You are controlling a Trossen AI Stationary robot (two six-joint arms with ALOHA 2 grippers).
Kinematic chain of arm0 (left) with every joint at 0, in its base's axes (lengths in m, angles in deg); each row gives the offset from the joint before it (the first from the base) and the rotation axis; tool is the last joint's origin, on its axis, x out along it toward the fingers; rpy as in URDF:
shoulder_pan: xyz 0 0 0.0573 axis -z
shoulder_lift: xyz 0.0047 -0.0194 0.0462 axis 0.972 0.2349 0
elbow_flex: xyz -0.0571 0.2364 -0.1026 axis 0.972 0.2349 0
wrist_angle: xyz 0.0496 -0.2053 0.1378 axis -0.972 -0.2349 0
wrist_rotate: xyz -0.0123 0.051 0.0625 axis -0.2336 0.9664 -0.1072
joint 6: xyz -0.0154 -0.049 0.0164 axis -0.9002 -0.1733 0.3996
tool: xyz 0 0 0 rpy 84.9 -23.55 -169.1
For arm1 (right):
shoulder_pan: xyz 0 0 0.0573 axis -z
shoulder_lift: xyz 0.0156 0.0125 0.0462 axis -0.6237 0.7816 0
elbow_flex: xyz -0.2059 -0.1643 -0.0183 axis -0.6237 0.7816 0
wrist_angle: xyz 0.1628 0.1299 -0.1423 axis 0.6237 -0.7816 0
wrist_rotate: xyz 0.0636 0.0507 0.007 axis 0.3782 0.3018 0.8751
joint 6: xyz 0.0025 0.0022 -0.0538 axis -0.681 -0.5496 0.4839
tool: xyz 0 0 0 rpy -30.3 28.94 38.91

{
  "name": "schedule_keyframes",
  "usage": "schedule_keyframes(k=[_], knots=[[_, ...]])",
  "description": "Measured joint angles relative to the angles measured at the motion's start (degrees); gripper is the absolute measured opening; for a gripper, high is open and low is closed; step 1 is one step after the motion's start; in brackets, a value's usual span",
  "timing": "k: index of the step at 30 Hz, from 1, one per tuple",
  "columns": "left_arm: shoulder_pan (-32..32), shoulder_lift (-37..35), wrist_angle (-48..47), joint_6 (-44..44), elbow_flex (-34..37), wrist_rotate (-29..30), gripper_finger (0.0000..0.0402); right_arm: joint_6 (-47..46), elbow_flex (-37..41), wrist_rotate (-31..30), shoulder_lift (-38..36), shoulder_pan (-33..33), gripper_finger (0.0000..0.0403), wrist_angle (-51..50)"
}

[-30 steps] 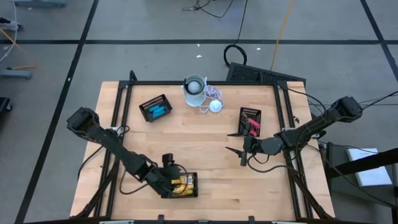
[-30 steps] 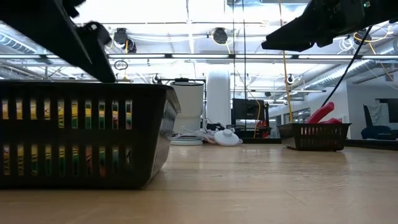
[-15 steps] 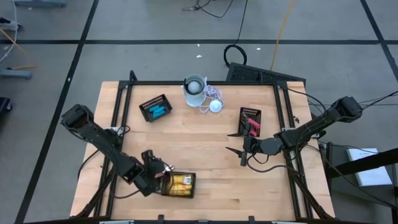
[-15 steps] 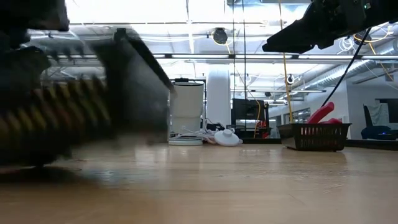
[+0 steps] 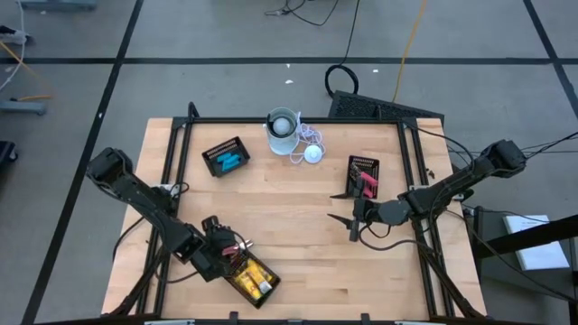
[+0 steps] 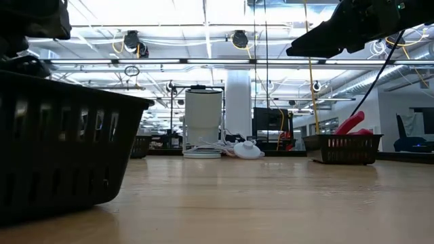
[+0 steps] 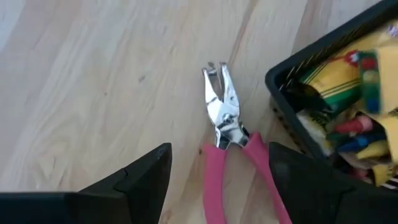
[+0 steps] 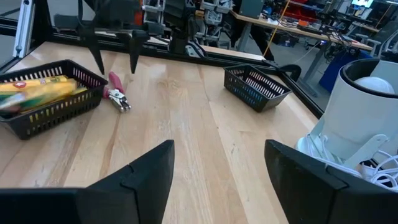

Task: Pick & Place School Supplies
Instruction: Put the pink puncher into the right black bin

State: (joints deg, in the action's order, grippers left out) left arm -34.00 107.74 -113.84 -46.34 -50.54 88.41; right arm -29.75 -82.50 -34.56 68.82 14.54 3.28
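Overhead camera looks straight down; low camera faces twelve o'clock at tabletop level; both share the white cup (image 5: 282, 126).

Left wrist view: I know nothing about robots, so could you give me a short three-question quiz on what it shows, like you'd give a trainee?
1. True or false: the pink-handled pliers lie inside the black mesh tray.
2. What fills that tray? A) yellow crayon boxes B) blue sticks C) nothing
3. Fill in: the left gripper has its jaws ___, one on either side of the pliers' handles.
Key: 1 false, they lie on the wooden table beside the tray; 2 A; 3 open. The right gripper hovers apart, over the table's right half.
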Motion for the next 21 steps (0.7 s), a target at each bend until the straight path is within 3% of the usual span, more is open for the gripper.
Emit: schedule_keyframes(k=[5,9,14,21], knots=[[0.0,-1.9,-4.7,-2.5,0.0,0.2,0.0269,0.0,0.0,0.0,0.0,0.0,0.0242,0.0],[0.3,-2.3,-8.8,-5.6,0.1,-3.5,0.0269,0.0,0.0,0.0,0.0,0.0,0.0242,0.0],[1.4,-2.3,-6.4,-7.2,0.3,-4.6,0.0269,0.0,0.0,0.0,0.0,0.0,0.0242,0.0],[0.2,-2.2,0.1,-9.9,6.6,-6.3,0.0269,0.1,0.0,0.1,0.0,0.0,0.0242,0.0]])
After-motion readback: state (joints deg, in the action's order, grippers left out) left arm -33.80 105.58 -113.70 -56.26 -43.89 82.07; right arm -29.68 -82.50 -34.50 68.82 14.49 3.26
